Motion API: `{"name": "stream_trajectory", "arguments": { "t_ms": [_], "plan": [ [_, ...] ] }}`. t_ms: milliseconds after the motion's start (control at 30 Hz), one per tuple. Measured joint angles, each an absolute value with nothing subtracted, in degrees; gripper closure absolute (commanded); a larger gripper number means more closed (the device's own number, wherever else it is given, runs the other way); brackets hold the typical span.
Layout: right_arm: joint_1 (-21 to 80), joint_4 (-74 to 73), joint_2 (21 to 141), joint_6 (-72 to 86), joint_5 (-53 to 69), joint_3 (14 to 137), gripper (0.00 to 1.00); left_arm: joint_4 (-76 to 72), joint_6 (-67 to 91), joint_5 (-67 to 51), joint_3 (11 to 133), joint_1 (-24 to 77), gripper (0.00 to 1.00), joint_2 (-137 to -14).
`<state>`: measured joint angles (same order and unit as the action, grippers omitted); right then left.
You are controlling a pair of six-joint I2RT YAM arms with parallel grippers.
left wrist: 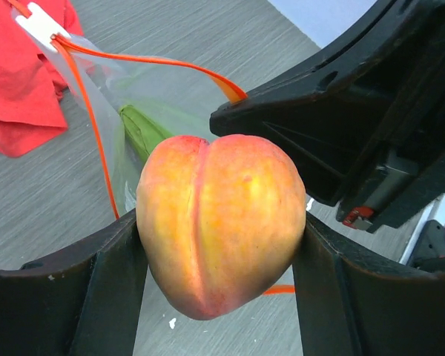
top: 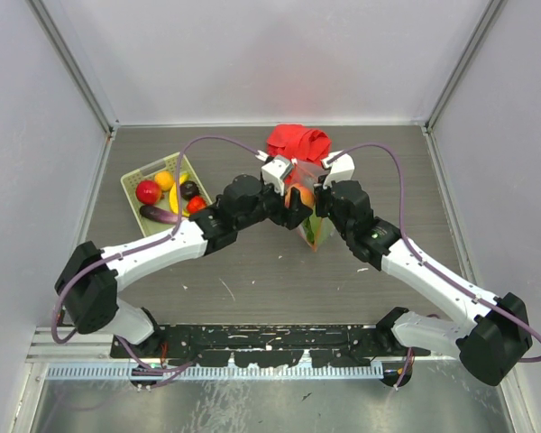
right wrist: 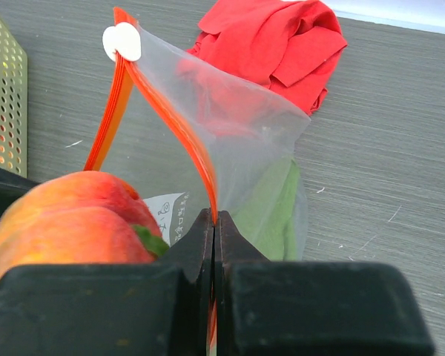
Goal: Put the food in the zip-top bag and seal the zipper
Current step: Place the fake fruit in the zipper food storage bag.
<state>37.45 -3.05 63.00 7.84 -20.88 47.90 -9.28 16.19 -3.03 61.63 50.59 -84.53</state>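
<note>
Now your left gripper (left wrist: 219,285) clamps the peach (left wrist: 221,215) just beside the bag (right wrist: 241,126) mouth, while your right gripper (right wrist: 213,248) pinches the zipper (right wrist: 170,119), over the middle of the table.

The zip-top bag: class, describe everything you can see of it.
The zip-top bag is thin clear plastic with an orange-red zipper along its mouth and a white slider at one end. It is held upright on the grey table, mouth open, in front of a red cloth. The right hand is shut on one zipper edge. A green piece lies inside. The left hand holds a peach at the mouth.
</note>
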Motion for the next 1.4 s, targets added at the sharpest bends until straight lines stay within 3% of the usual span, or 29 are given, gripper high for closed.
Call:
{"name": "stream_trajectory", "arguments": {
  "t_ms": [267, 567, 867, 1400],
  "plan": [
    [37.45, -3.05, 63.0, 7.97, -20.23, 47.9, 1.0, -7.4, 15.38, 0.86, 64.51, 51.0, 0.45, -89.76],
    [37.45, -3.05, 62.98, 7.99, -19.77, 47.9, 1.0, -5.23, 15.77, 4.08, 65.78, 51.07, 0.27, -91.31],
    [37.5, -3.03, 62.98, 8.16, -19.57, 47.9, 1.0, -4.86, 16.19, 5.39, 66.32, 51.48, 0.17, -91.48],
    [37.52, -3.03, 62.98, 8.19, -19.4, 47.9, 1.0, -1.41, 19.84, 6.68, 66.3, 51.55, 0.15, -88.62]
  ]
}}
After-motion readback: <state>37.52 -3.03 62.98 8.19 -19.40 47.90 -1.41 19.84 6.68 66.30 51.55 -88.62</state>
